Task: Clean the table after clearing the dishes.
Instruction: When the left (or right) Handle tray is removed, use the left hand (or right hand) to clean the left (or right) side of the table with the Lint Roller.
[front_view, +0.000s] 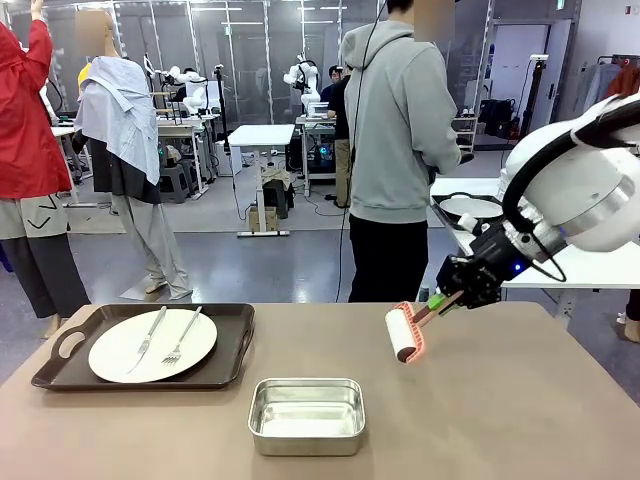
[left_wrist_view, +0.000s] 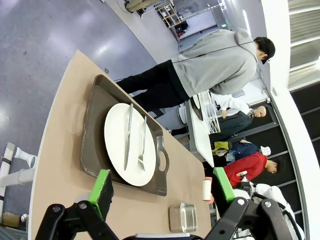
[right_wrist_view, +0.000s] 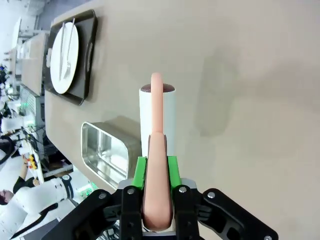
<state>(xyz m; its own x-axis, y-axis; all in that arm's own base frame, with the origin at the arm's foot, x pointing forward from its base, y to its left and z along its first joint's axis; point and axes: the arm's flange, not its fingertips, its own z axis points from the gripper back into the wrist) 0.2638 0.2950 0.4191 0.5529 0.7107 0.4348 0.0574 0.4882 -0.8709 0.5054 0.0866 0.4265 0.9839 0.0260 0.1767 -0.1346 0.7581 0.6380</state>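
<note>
From where I stand I count one dark brown rectangular handled tray (front_view: 232, 346), one round white dinner plate (front_view: 152, 365), one silver fork (front_view: 184, 337), one silver knife (front_view: 149, 338), one shiny rectangular steel pan (front_view: 306, 415), one white lint roller with a pink handle (front_view: 404, 336), and one person in a grey hoodie (front_view: 400, 130).

The right arm (front_view: 590, 180) is all glossy white rounded shells, with a black cable looped over it and a little blue light near the wrist. Its right hand (front_view: 445, 298) is black and boxy, with silver screws on the knuckles and green pads (right_wrist_view: 173, 170). The left hand (left_wrist_view: 162, 186) is the same deal, black links and bright green pads. The person (front_view: 400, 130) wears a grey hoodie and black trousers.
</note>
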